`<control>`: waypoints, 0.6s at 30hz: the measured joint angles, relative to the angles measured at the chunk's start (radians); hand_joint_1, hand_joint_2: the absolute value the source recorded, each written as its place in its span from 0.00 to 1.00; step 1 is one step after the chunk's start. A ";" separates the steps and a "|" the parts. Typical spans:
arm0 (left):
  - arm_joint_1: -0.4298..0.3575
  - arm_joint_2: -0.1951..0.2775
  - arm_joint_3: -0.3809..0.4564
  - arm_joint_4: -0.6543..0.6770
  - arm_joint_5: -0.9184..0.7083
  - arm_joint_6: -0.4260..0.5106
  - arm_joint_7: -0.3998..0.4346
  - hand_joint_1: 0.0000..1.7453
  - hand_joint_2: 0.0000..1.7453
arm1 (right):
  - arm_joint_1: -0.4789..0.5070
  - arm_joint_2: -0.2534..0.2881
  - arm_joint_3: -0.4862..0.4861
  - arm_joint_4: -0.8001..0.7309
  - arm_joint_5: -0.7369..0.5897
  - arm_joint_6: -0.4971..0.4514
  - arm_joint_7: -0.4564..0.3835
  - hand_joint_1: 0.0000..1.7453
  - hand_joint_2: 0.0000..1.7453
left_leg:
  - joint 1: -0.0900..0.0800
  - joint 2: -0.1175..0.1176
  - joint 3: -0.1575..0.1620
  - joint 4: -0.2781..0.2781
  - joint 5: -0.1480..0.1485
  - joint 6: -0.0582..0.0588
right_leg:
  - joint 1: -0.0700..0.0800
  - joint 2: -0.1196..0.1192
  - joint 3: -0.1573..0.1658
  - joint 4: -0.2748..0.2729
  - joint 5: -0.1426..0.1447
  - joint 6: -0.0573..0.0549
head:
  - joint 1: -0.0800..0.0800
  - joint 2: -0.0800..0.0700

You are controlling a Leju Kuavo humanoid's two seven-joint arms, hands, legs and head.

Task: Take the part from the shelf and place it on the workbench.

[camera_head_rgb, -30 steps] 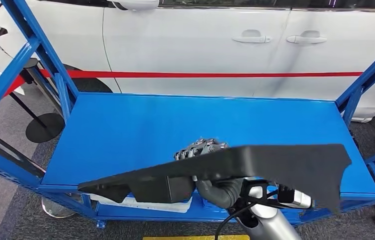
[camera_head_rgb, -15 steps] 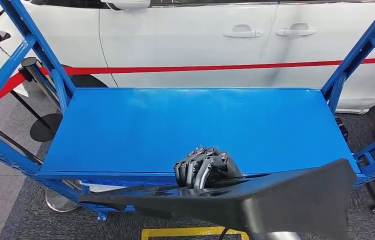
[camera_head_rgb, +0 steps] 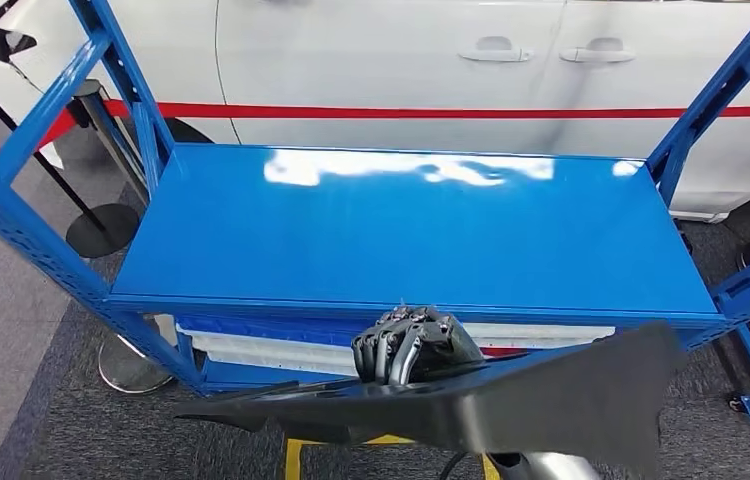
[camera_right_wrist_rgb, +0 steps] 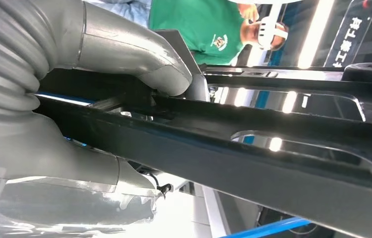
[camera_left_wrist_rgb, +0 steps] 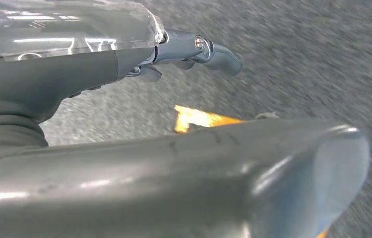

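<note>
A long, flat black part (camera_head_rgb: 531, 405) hangs in front of the blue shelf (camera_head_rgb: 401, 230), below its front edge and off its top surface. My right hand (camera_head_rgb: 416, 345) grips the part near its middle, fingers curled over its far edge. In the right wrist view the thumb (camera_right_wrist_rgb: 139, 54) presses on the black part (camera_right_wrist_rgb: 273, 153), which runs across the picture. My left hand (camera_left_wrist_rgb: 75, 84) hangs over grey carpet and holds nothing, its fingers (camera_left_wrist_rgb: 199, 47) loosely stretched out.
A white car (camera_head_rgb: 401, 60) with a red barrier belt in front stands behind the shelf. A black stanchion base (camera_head_rgb: 101, 230) sits left of the blue uprights. White and blue things lie on the lower level. Yellow floor tape (camera_head_rgb: 291, 460) runs near my feet. A person in green (camera_right_wrist_rgb: 204, 25) stands nearby.
The whole view has drawn back from the shelf. The part, still in my right hand, has barely moved and sits in front of the shelf's edge.
</note>
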 joint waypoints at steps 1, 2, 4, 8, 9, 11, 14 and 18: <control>0.001 0.000 0.002 0.000 -0.001 0.004 0.005 0.00 0.00 | 0.004 -0.002 -0.001 0.001 0.003 0.000 -0.002 1.00 1.00 | 0.000 0.001 -0.013 0.001 0.010 -0.001 | -0.001 0.000 -0.007 0.051 -0.018 0.003 | 0.000 0.000; 0.002 0.000 0.003 0.000 -0.003 0.007 0.007 0.00 0.00 | 0.008 -0.003 -0.002 0.002 0.006 0.000 -0.003 1.00 1.00 | -0.001 0.002 -0.026 0.001 0.020 -0.001 | -0.001 0.000 0.001 0.074 -0.011 0.003 | 0.000 0.000; 0.005 0.000 0.006 0.000 -0.005 0.010 0.009 0.00 0.00 | 0.012 -0.004 -0.004 0.001 0.012 0.000 -0.001 1.00 1.00 | -0.001 0.002 -0.049 0.002 0.037 -0.005 | -0.002 0.000 0.068 0.013 0.043 -0.001 | 0.000 0.000; 0.007 0.000 0.009 0.000 -0.007 0.011 0.010 0.00 0.00 | 0.013 -0.005 -0.010 -0.009 0.017 -0.001 0.003 1.00 1.00 | -0.002 0.000 -0.066 -0.001 0.071 -0.024 | 0.010 0.001 0.234 -0.238 0.054 -0.025 | 0.000 0.000; 0.008 0.000 0.010 0.000 -0.007 0.011 0.010 0.00 0.00 | 0.014 -0.005 -0.011 -0.010 0.017 -0.001 0.003 1.00 1.00 | -0.001 -0.001 -0.067 -0.006 0.081 -0.031 | 0.012 0.001 0.236 -0.251 0.056 -0.029 | 0.001 0.000; 0.009 0.002 0.011 0.000 -0.007 0.011 0.011 0.00 0.00 | 0.015 -0.005 -0.014 -0.011 0.017 0.000 0.003 1.00 1.00 | -0.001 -0.001 -0.073 -0.009 0.083 -0.043 | 0.009 -0.001 0.223 -0.257 0.078 -0.043 | 0.003 0.000; 0.012 0.005 0.012 0.000 -0.008 0.010 0.009 0.00 0.00 | 0.017 -0.005 -0.015 -0.012 0.017 0.004 0.003 1.00 1.00 | 0.000 -0.002 -0.114 0.101 -0.038 -0.053 | 0.005 -0.006 0.184 -0.260 0.116 -0.065 | -0.002 0.000; 0.011 0.007 0.013 -0.001 -0.008 0.010 0.008 0.00 0.00 | 0.022 -0.005 -0.016 -0.012 0.017 0.010 0.005 1.00 1.00 | 0.001 -0.002 -0.125 0.279 -0.091 -0.059 | 0.010 -0.007 0.111 -0.235 0.153 -0.065 | -0.004 0.000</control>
